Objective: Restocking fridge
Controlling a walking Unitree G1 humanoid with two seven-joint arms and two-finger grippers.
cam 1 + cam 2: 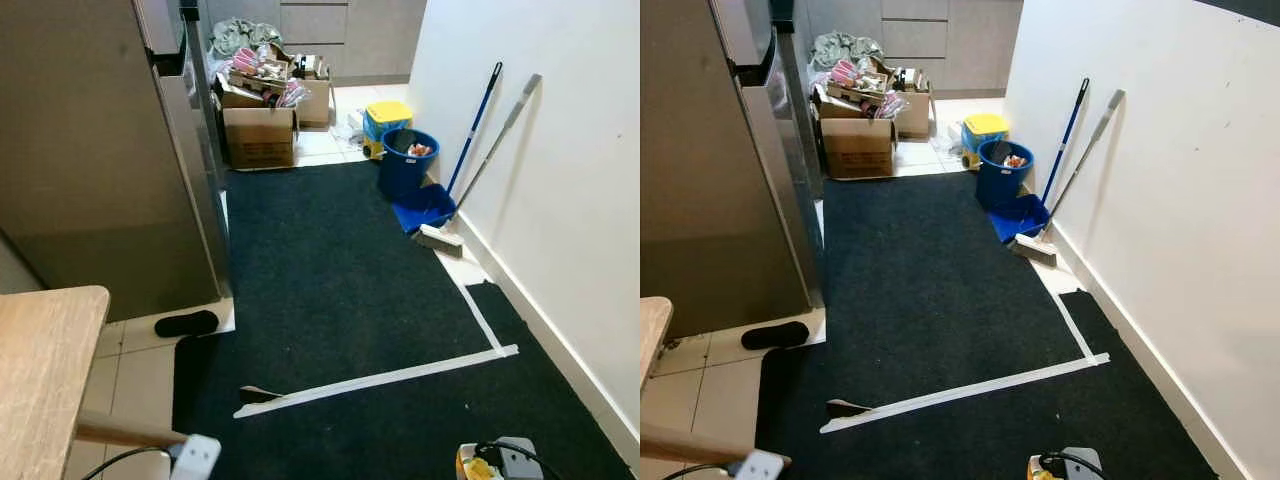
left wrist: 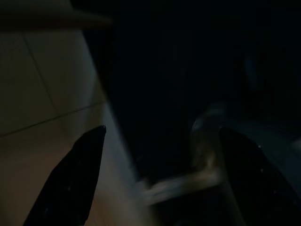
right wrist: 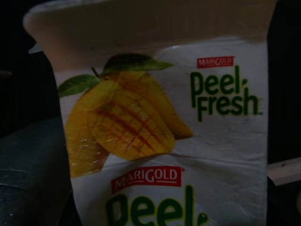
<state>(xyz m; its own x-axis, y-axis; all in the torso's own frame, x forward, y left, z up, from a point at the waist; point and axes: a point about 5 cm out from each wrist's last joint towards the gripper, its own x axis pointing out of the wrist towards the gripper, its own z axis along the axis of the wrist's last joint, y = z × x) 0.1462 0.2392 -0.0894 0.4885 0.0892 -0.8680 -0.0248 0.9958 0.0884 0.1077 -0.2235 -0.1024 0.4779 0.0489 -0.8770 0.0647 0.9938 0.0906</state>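
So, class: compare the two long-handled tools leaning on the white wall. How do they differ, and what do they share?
The blue-handled tool has a dark blue shaft that ends at the blue dustpan. The grey-handled broom has a pale shaft that ends in a light bristle head on the floor. The grey one stands nearer the camera. Both lean against the white wall, tilted the same way.

The two head views are bright and evenly lit, sharp in the middle, with soft reflections on the tall grey metal fridge door (image 1: 185,150) and only faint shadows on the plain white wall (image 1: 560,150). The left wrist view is very dark and blurred, its long black fingers (image 2: 70,183) only dim outlines. The right wrist view is dim too, yet the white mango juice carton (image 3: 164,127), close before the lens, reads clearly.
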